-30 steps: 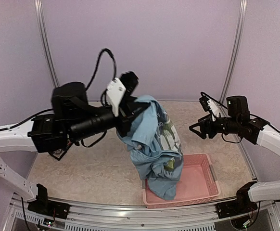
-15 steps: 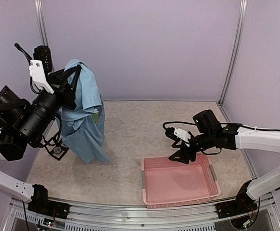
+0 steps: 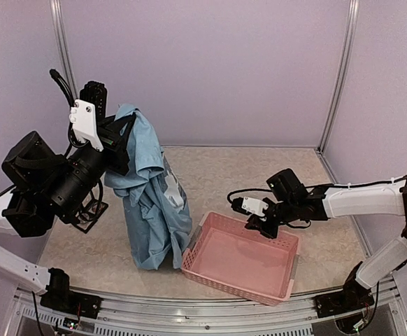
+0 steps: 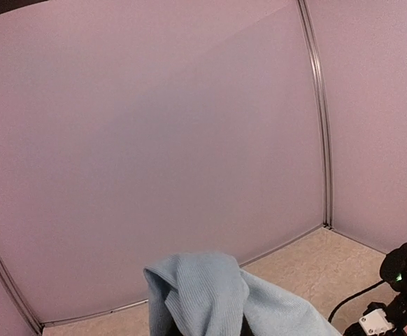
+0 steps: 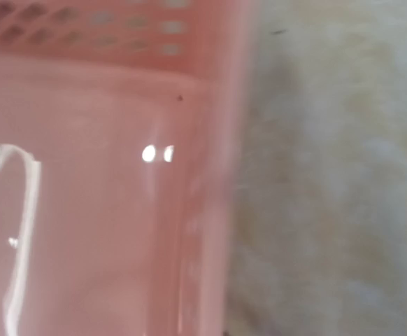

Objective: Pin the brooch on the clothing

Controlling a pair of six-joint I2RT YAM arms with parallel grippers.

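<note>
**light blue short-sleeved t-shirt (image 3: pixel 151 210) hung from the left gripper (image 3: pixel 119 140); right gripper (image 3: pixel 265 225) at the pink perforated plastic basket (image 3: pixel 235 285)**

the left gripper was raised high over the left side of the beige speckled tabletop (image 3: pixel 217 171), its fingers pressed together on a bunched fold at the top of the light blue short-sleeved t-shirt. the garment hung down from that pinch in loose folds, with part of its white chest print facing right. its lower end reached the tabletop beside the basket's left corner; whether cloth and basket touched could not be told. in the left wrist view, only a rounded hump of the blue fabric (image 4: pixel 196 290) showed at the bottom edge, in front of the lilac wall (image 4: pixel 154 140).

the pink perforated plastic basket lay on the right half of the table, askew to the table's near edge. the right arm reached in low from the right, and the right gripper sat at the basket's far rim. whether its fingers were spread or pinching that rim could not be told. the right wrist view was blurred and showed none of its own fingers, only the basket's wall and floor (image 5: pixel 119 210) next to bare tabletop (image 5: pixel 329 175).
</note>
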